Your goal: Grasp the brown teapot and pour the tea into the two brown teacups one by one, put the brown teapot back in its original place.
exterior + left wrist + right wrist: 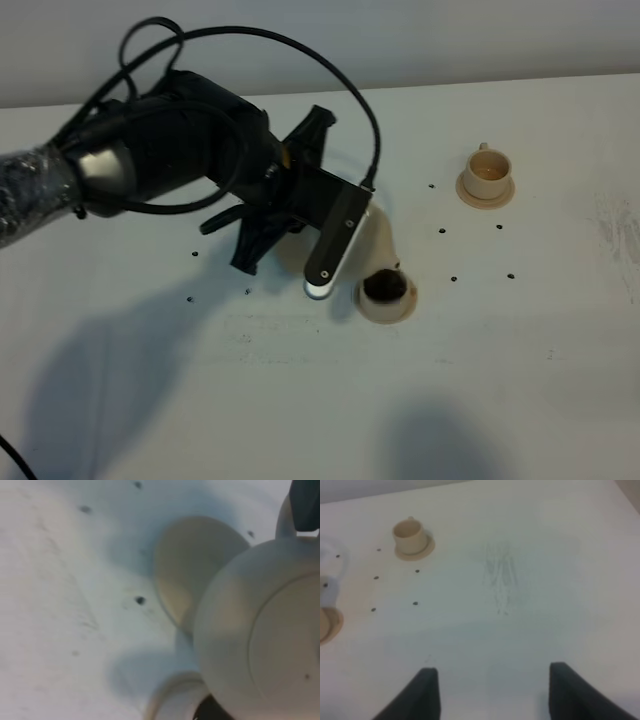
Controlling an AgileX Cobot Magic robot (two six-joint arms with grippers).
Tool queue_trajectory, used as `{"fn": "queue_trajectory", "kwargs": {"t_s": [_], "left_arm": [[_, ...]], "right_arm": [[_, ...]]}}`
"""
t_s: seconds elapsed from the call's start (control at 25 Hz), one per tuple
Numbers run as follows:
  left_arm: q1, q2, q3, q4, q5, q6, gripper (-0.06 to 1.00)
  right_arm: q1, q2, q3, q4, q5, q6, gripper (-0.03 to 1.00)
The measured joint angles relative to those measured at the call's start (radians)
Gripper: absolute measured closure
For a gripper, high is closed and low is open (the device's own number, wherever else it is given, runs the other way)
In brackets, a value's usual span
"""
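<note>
The brown teapot (260, 630) fills the left wrist view, lid toward the camera, lifted off the table. A dark finger (305, 502) of my left gripper (352, 228) is shut on its loop handle (284, 522). Just under the pot stands one teacup (386, 290) on its saucer, dark tea inside; its rim (175, 700) shows below the pot. The round tray (195, 565) lies bare beside the pot. The other teacup (487, 176) sits on its saucer at the back right, also seen as the cup (409, 534). My right gripper (492, 692) hangs open over bare table.
Small dark dots (452, 278) mark the white table (300, 400) around the cups. A faint scuff (500, 580) marks the table on the right. My left arm (150, 150) and its cables span the back left.
</note>
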Motion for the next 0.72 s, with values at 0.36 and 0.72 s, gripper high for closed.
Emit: {"fn": "queue_trajectory", "kwargs": {"t_s": [0.36, 0.72], "left_arm": [[0.062, -0.051, 0.000, -0.016, 0.137, -0.153, 0.85], [0.062, -0.099, 0.000, -0.220, 0.258, -0.354, 0.85]], "right_arm": [[0.000, 0.000, 0.000, 0.000, 0.000, 0.001, 0.50], [0.000, 0.000, 0.000, 0.000, 0.000, 0.000, 0.50]]}}
